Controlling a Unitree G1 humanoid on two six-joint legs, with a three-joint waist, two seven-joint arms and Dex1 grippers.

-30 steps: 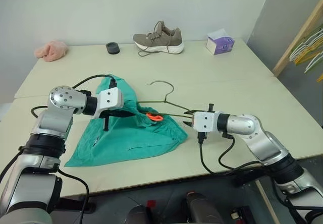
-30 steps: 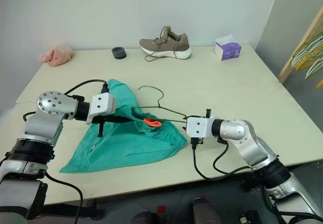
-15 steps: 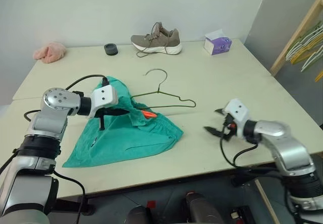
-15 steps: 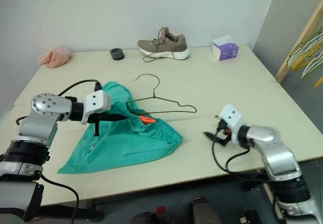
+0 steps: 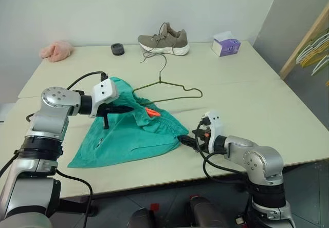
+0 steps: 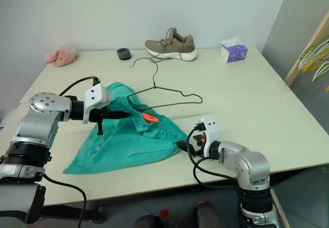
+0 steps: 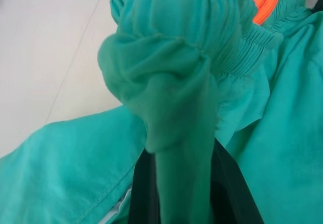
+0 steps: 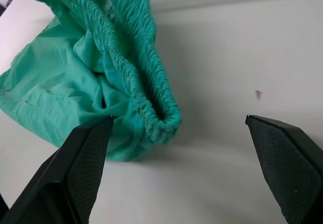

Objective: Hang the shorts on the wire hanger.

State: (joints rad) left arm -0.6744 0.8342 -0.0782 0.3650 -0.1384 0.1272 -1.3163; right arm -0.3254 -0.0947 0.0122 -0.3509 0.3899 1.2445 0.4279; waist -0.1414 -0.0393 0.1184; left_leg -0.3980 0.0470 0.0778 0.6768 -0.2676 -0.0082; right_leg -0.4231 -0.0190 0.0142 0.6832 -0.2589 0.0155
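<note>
We are partway into threading the shorts onto the wire hanger. Our left gripper is clamped on a bunch of the gathered waistband, holding that end lifted off the table while the rest of the fabric lies spread below. The hanger is tilted up with its hook off the table, its left end inside the waistband by the orange drawstring. Our right gripper sits low with its fingers spread wide, empty, facing the waistband's near corner. Next, we judge, it must close on that corner so the opening can be drawn over the hanger.
</note>
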